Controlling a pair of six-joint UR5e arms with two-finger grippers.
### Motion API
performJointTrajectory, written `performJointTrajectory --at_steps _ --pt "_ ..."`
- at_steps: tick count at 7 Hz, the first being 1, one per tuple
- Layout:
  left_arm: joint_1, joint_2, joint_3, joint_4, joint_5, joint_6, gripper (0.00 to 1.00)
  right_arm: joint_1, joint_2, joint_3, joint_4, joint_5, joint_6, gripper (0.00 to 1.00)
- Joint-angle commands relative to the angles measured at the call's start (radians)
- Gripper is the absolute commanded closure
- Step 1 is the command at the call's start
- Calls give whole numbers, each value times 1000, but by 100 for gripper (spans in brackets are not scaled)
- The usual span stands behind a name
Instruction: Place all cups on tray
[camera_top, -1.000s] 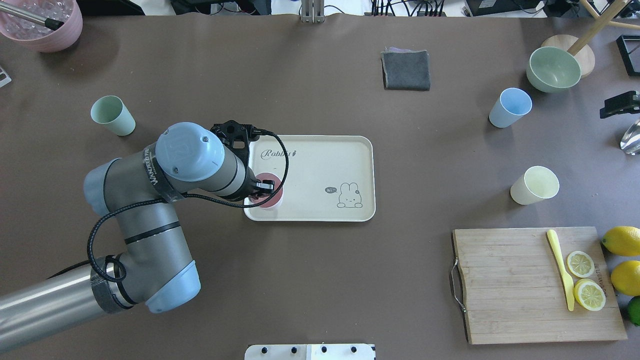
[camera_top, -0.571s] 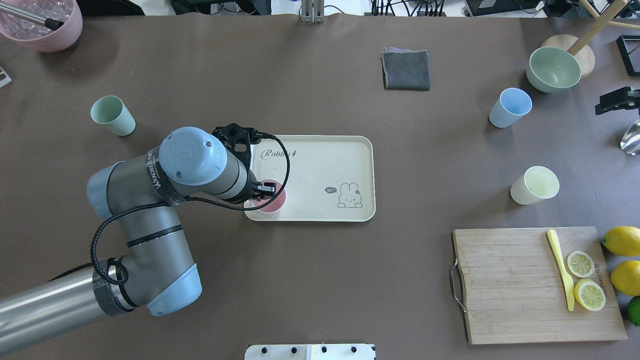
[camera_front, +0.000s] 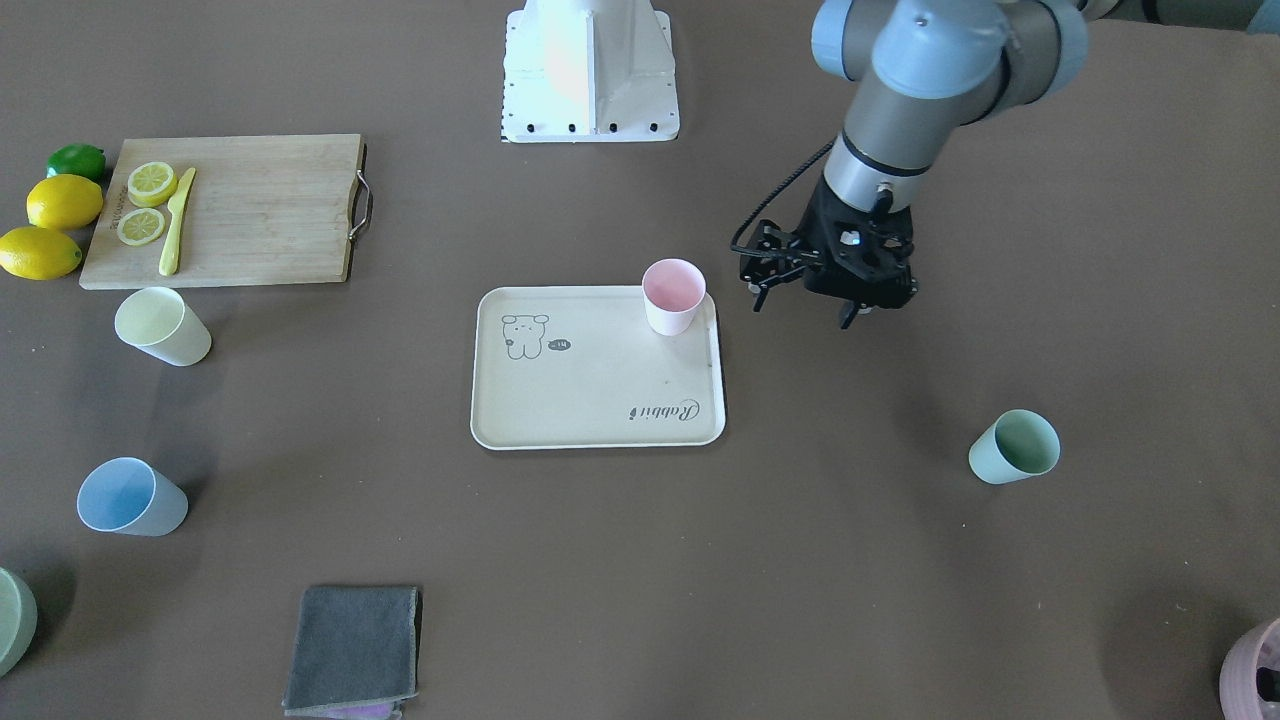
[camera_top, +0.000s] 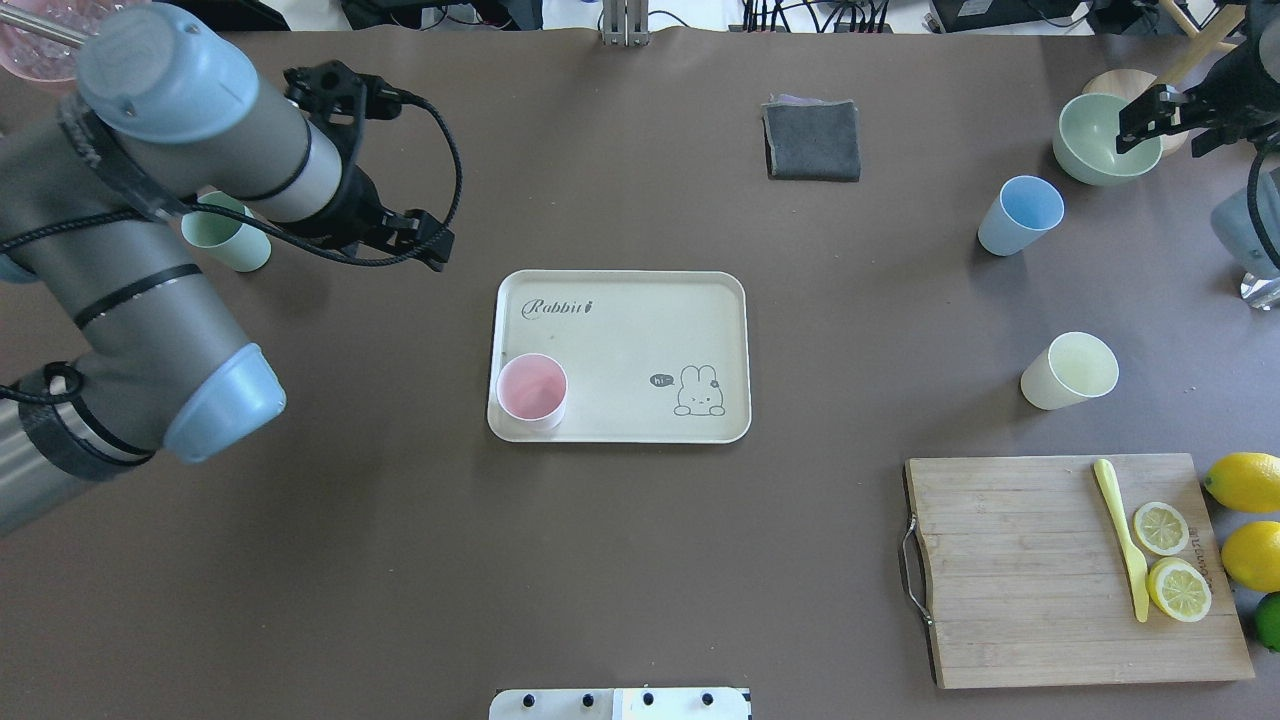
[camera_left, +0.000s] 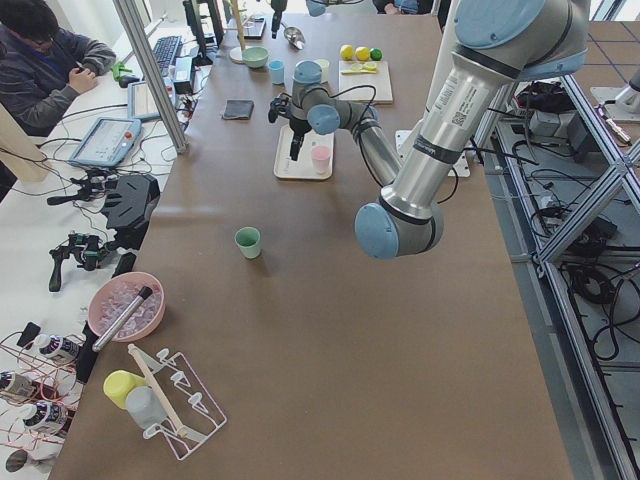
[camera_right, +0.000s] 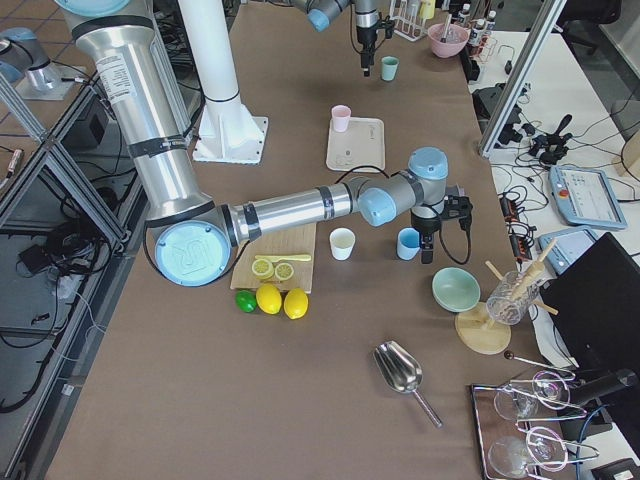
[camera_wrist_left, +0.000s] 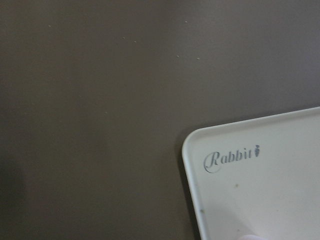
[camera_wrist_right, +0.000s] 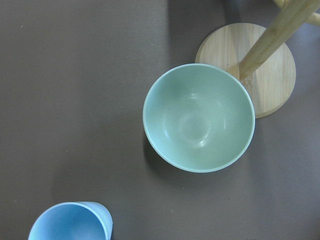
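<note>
Change vs 0.6 s back: left tool (camera_front: 803, 308) off pink cup (camera_top: 531, 388), pulled back over bare worktop (camera_top: 640, 560) just beside tray (camera_top: 640, 320), at its Rabbit corner. Right tool (camera_top: 1158, 135) now in overhead view, above bowl (camera_top: 1095, 150). Both tools: fingers apart, empty, touching nothing. Pink cup upright, mouth up, axis vertical, standing free in tray's near-left corner. Tray long axis left-right. Green cup (camera_front: 1014, 447), blue cup (camera_top: 1020, 213), yellow cup (camera_top: 1068, 370) upright on worktop, off tray.

the pink cup (camera_top: 532, 389) takes one tray (camera_top: 640, 320) corner; the rest of its floor lies open.
</note>
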Motion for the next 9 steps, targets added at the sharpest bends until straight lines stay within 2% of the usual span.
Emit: performJointTrajectory --at_steps 1,3,4,5,6,7,8,9 --pt "-52 17 -4 7 -31 70 2 -63 8 -11 0 18 22 16" --pt "-52 17 -10 7 -31 70 2 -124 -13 -81 175 9 109 19" --pt "-52 19 -10 7 -26 70 2 -132 -11 -117 217 3 116 25" --pt "-52 19 -8 5 -25 70 2 -137 -7 -132 221 -6 117 36" --pt "-52 20 -8 4 -23 70 2 -147 -5 -132 222 -9 151 58" --pt "-52 20 -8 4 -22 70 2 -155 -4 -132 222 -13 156 100" --pt "-52 20 -8 4 -21 70 2 -155 -1 -125 224 -11 163 100" --pt "-52 20 -7 4 -20 70 2 -155 1 -102 228 -8 289 100"
